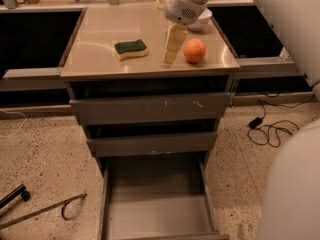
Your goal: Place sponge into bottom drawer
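Note:
The sponge [131, 49], dark green on top with pale yellow foam, lies on the cabinet top [100, 64] left of centre. My gripper [171, 51] hangs above the top between the sponge and the orange [194, 50], a short way to the sponge's right, with nothing seen in it. The bottom drawer [157, 204] is pulled far out below, its flat grey inside bare.
A white bowl [200, 20] sits at the back right of the top, behind my arm. The two upper drawers [150, 109] stand slightly out. A black cable [270, 129] lies on the floor at right, a metal rod [45, 209] at left.

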You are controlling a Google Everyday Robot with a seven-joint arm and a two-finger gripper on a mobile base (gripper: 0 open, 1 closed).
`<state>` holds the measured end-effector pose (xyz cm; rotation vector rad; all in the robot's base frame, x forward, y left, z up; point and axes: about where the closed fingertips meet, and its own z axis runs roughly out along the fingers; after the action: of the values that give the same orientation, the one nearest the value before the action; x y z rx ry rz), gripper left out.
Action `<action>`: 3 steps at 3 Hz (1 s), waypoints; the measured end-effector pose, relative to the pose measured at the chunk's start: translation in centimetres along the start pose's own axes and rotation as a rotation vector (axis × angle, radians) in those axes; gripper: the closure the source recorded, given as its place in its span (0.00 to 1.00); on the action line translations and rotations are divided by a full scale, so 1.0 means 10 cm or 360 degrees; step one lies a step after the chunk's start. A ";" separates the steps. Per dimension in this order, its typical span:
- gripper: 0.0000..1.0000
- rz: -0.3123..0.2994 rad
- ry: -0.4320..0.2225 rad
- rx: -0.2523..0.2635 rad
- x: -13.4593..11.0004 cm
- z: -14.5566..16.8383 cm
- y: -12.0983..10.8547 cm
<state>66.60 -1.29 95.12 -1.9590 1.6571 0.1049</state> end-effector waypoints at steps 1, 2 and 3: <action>0.00 -0.0111 -0.0088 -0.0074 -0.01 0.49 -0.34; 0.00 -0.0183 -0.0188 -0.0117 -0.04 1.05 -0.68; 0.00 -0.0182 -0.0176 -0.0117 -0.04 1.17 -0.74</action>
<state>76.76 4.98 88.18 -2.0593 1.4871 0.2290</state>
